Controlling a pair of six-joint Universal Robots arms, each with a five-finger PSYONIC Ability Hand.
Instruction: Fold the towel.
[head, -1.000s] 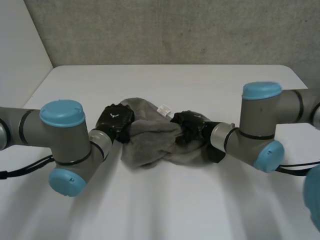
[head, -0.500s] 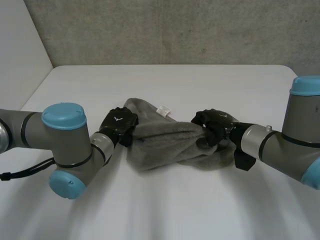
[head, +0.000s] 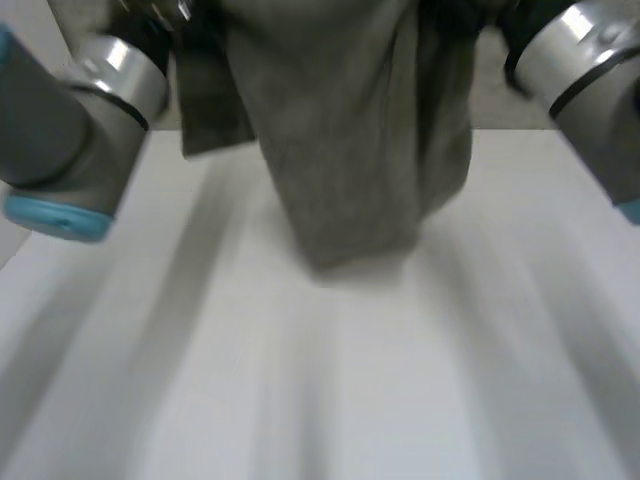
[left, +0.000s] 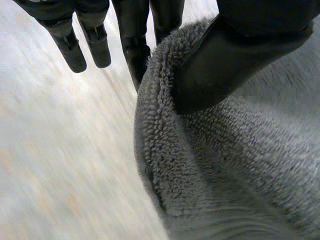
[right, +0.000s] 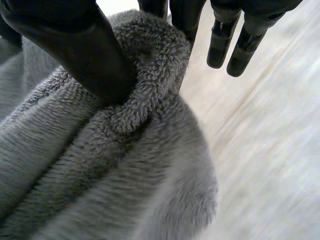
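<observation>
Grey towel (head: 340, 150) hung all bunched up over the table (head: 400, 380). The left hand (left: 235, 55) pinched its fluffy edge between thumb and fingers, and the right hand (right: 75, 47) pinched another bit likewise.

I get the table (head: 400, 380) from above; both wrist cameras sit close on, I think, the same towel (left: 225, 165)

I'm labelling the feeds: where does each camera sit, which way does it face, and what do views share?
Head view: between and behind the arms, facing down at the table; the towel hangs down, left arm and right arm at the sides.
Left wrist view: on the left wrist, facing along the palm; left hand pinches the towel's edge.
Right wrist view: same on the right wrist; right hand pinches the towel's edge.
Shared: towel and table.
</observation>
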